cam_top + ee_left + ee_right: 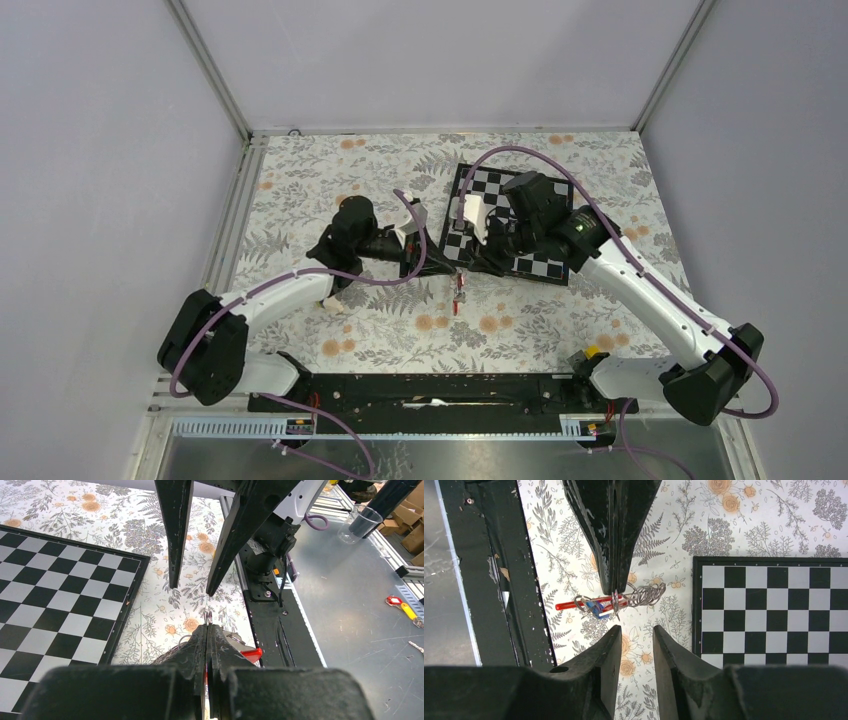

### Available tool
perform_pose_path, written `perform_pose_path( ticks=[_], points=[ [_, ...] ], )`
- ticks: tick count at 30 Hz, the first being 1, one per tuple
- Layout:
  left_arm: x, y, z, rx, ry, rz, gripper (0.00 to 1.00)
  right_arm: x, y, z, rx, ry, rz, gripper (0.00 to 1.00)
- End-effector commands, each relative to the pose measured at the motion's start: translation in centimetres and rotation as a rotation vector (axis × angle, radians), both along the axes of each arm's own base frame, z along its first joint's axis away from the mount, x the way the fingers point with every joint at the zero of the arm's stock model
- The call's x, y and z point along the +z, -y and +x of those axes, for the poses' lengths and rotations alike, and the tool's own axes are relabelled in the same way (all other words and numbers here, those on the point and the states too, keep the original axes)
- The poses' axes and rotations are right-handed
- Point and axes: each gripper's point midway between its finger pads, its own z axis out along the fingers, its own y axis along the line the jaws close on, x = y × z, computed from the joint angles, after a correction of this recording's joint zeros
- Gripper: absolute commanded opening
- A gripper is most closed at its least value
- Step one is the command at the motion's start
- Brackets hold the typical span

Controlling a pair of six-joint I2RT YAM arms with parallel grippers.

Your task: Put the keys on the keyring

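Since the left gripper point(207, 628) is pressed fully together on a small metal ring point(208, 617) at its tips, the bunch is pinned between the two arms, over the floral cloth point(734, 525) and just off the chessboard point(774, 610) edge (it's lifted, not resting). The right gripper point(634, 631) is spread, tips facing the left's, near the bunch but touching nothing. Right wrist cam shows the bunch: grey wire coil of the keyring point(646, 595) on the board side, blue-tagged key point(596, 610) and a thin red piece point(574, 604) toward the base rail point(499, 580). Can't tell if the red is the other key's tag or the keyring's red section, too tangled. My read: step in hand = right takes a 2nd hold so the ring can be threaded. To do it well: pick one element only, come in w/ jaws across the wire, not along it, and close on the coil side, where there's clearance from the left's tips. Low force, no tugging. Risk: grabbing tag + wire together, or knocking the ring out of the pinch.
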Motion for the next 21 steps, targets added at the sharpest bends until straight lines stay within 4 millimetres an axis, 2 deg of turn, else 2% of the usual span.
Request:
perform_pose_path(
  ticks=[1, 13, 21],
  points=[
    [3.5, -0.4, -0.6, -0.043, 0.103, -0.067, 0.00, 0.4, -0.4, -0.1, 0.026, 0.047, 0.040, 0.37],
    [3.3, -0.7, -1.4, -0.085, 0.114, -0.073, 0.00, 0.2, -1.8, -2.4, 0.171, -0.014, 0.122, 0.36],
    [3.5, -0.7, -1.6, -0.099, 0.117, -0.082, 0.00, -0.8, -2.0, -2.6, 0.185, -0.033, 0.121, 0.27]
  ],
)
